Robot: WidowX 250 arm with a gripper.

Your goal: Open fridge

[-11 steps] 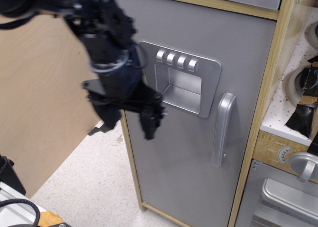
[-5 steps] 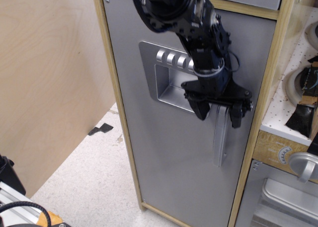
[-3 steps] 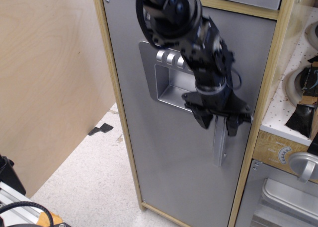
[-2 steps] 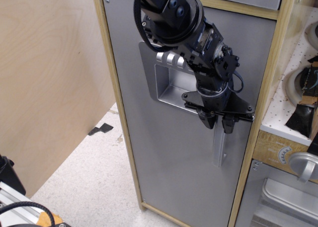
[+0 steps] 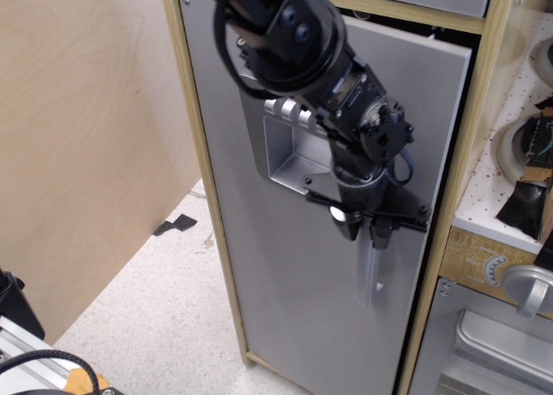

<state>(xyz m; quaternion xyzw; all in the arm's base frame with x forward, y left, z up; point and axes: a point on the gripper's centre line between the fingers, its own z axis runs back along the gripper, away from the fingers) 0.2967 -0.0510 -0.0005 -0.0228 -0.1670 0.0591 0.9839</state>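
Observation:
The fridge (image 5: 285, 308) is a tall toy unit with a matte grey door and a light wood frame. Its door stands ajar, with a dark gap along the right edge (image 5: 449, 153). My black gripper (image 5: 365, 233) is shut on the top of the silver curved handle (image 5: 370, 278), whose lower part shows below the fingers. The recessed silver dispenser panel (image 5: 289, 157) sits left of the gripper, and my arm hides one of its knobs.
A light wood panel (image 5: 86, 136) stands at the left over a speckled floor (image 5: 155, 317). The shorter grey oven with a round silver knob (image 5: 527, 289) is at the lower right. A white dotted stovetop with round burners is at the right.
My gripper moved from the door's left side to the handle and shut on it. The door has swung out a little, opening a dark gap at its right edge.

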